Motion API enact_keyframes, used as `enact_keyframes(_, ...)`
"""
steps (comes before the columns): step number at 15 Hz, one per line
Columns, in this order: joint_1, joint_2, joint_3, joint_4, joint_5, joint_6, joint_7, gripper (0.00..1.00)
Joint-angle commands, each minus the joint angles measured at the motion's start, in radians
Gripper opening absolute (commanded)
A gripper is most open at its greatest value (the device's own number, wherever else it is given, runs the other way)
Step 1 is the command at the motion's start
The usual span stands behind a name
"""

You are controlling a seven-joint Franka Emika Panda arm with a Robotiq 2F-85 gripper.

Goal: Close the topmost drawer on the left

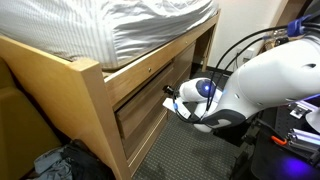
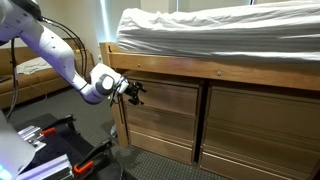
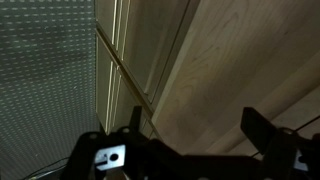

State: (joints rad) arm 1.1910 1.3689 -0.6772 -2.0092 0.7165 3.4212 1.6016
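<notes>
The wooden bed frame has drawers under the mattress. The topmost left drawer (image 2: 165, 96) has a plain wood front, which also shows in an exterior view (image 1: 140, 90). My gripper (image 2: 133, 91) is at that drawer's outer left edge, close to the front, and appears in both exterior views (image 1: 172, 101). In the wrist view the gripper (image 3: 195, 128) is open, with two dark fingers spread wide and only the wood panel (image 3: 215, 70) between them. I cannot tell whether a finger touches the wood, or how far the drawer stands out.
A mattress with white sheets (image 2: 210, 30) lies on the frame. More drawers sit below (image 2: 160, 135) and to the right (image 2: 262, 115). A thick bed post (image 1: 95, 110) and a pile of clothes (image 1: 58, 162) are nearby. Cables (image 1: 240, 50) hang behind the arm.
</notes>
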Motion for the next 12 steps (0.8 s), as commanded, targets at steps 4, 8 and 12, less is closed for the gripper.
enact_keyframes(4,-0.158,-0.198,0.147,-0.012,-0.108,0.042,-0.02,1.0)
enact_keyframes(8,-0.31,-0.328,0.286,-0.053,-0.142,0.035,-0.114,1.0)
enact_keyframes(12,-0.303,-0.295,0.278,-0.01,-0.077,0.036,-0.153,1.0)
